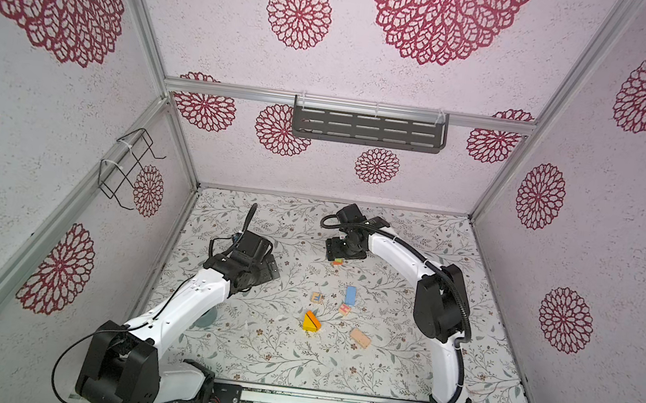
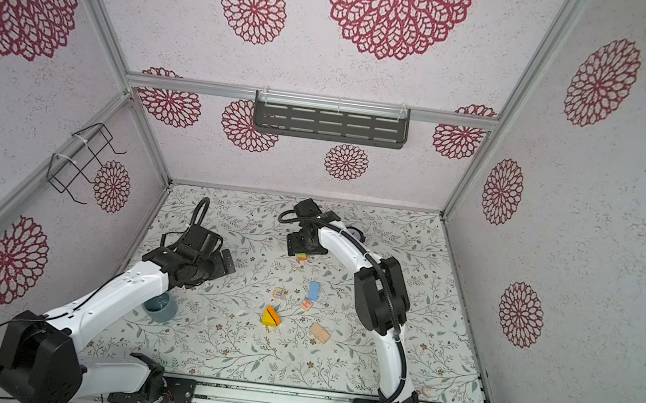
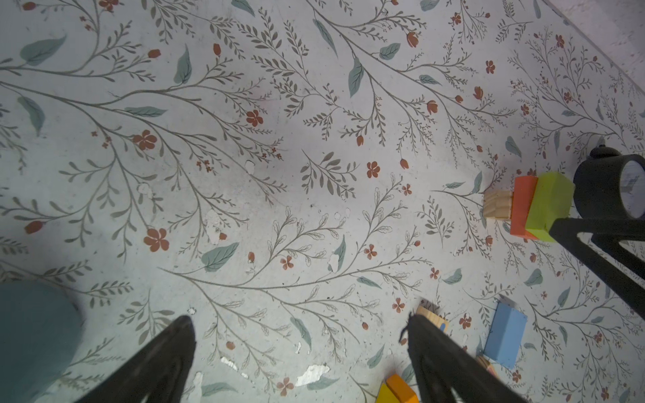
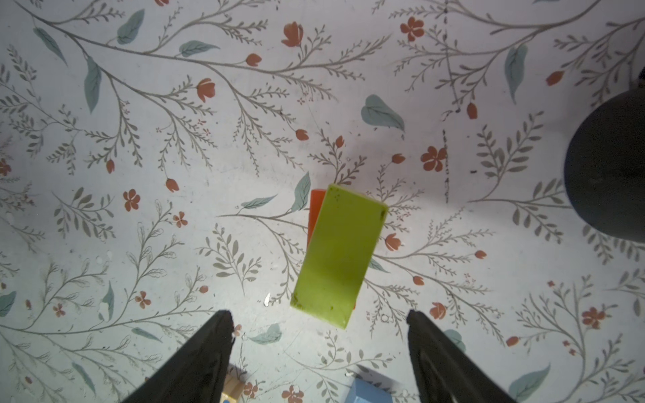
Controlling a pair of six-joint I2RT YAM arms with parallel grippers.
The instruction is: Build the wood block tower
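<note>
- Three-piece wood block tower (image 3: 527,209), green brick (image 4: 340,254) on orange-red brick (image 3: 523,209) on natural-wood cube (image 3: 497,205), just beside round black clock (image 3: 614,188) on floral bench (image 1: 253,349).
- Right pincer (image 4: 319,321) wide, empty, near the clock, just over the tower.
- Left pincer (image 3: 300,324) wide, empty, well apart from the clock.
- Blue brick (image 1: 350,295), yellow wedge (image 1: 311,323), tan brick (image 1: 360,338) loose, farther from the clock.

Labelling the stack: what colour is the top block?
The top block is lime green, resting on an orange-red block; right wrist view shows it best.
</note>
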